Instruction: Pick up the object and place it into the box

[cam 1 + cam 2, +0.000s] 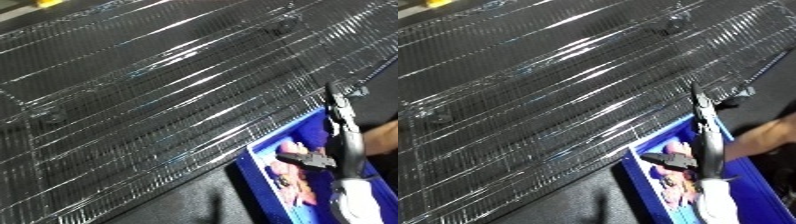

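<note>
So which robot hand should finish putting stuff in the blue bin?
Probably the right hand. It is the only hand in view and already reaches over the blue bin, above the pink things inside. The left hand doesn't show.

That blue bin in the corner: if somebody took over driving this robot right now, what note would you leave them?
Right hand: black, over the blue plastic bin, fingers extended; whether it holds anything cannot be told.
Left hand: not in view.
The bin sits at lower right beside the wire-mesh shelf; pinkish objects already lie inside it.
Done: apparently a drop into the bin.
Left: confirm the hand has let go, then draw it back. No object waiting on the shelf shows here.
</note>
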You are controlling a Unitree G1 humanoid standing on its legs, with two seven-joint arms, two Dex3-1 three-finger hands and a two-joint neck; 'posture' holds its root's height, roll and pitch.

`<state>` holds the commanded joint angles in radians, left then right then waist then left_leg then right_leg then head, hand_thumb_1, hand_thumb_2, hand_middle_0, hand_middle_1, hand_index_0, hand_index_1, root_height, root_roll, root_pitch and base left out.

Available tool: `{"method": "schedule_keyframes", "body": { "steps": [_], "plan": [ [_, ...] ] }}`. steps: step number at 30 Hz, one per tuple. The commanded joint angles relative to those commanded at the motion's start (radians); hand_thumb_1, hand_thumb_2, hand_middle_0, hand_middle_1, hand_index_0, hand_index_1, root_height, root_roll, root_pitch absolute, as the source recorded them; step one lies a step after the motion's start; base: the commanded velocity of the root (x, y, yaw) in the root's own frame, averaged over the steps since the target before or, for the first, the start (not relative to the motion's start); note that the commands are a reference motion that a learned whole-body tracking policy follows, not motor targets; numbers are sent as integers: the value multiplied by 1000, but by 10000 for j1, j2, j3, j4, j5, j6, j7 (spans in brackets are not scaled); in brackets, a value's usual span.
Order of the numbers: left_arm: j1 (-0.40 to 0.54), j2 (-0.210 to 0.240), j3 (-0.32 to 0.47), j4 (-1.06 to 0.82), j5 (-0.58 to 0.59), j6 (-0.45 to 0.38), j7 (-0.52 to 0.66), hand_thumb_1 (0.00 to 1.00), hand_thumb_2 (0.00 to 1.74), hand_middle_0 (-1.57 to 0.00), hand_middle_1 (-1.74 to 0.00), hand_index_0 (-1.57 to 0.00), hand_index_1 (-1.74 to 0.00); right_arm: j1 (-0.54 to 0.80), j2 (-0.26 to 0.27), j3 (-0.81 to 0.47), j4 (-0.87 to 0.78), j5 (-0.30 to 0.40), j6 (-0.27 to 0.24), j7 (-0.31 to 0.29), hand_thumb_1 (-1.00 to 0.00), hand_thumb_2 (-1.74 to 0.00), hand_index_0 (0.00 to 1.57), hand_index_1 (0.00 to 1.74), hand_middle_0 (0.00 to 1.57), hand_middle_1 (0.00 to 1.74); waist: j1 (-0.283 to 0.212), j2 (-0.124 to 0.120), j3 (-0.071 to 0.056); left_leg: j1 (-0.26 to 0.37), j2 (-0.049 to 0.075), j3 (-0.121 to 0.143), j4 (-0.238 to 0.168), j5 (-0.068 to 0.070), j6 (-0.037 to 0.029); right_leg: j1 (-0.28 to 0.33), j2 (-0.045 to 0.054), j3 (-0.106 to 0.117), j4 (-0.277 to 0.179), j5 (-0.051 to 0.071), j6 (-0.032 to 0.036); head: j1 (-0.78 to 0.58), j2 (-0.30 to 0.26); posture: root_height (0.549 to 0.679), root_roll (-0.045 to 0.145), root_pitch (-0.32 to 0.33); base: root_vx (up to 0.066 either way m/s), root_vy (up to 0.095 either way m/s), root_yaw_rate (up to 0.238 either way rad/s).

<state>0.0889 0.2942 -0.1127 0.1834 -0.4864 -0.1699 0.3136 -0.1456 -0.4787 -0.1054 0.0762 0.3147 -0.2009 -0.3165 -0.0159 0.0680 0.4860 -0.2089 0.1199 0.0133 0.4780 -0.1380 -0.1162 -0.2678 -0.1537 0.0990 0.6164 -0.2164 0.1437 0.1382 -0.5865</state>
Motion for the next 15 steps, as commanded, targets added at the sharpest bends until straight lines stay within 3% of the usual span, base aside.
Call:
{"method": "schedule_keyframes", "body": {
  "steps": [8,15],
  "plan": [
    [-374,44,139,-84,93,-80,159,1000,1740,-1570,-1740,-1570,-1740,-287,148,722,83,-412,177,227,0,0,0,0,0,0,320,-31,18,-36,-116,-151,48,-24,15,19,-89,-103,178,-119,7,-1757,234,646,63,-132,3,0,102],
    [-660,111,266,-96,143,-186,180,1000,1740,-1570,-1740,-1570,-1740,-595,-125,1174,130,-1394,431,315,0,0,0,0,0,0,540,-82,93,-117,-177,-262,142,-44,10,-53,-129,-165,335,-192,51,-3061,253,644,62,-130,9,4,64]
  ]
}}
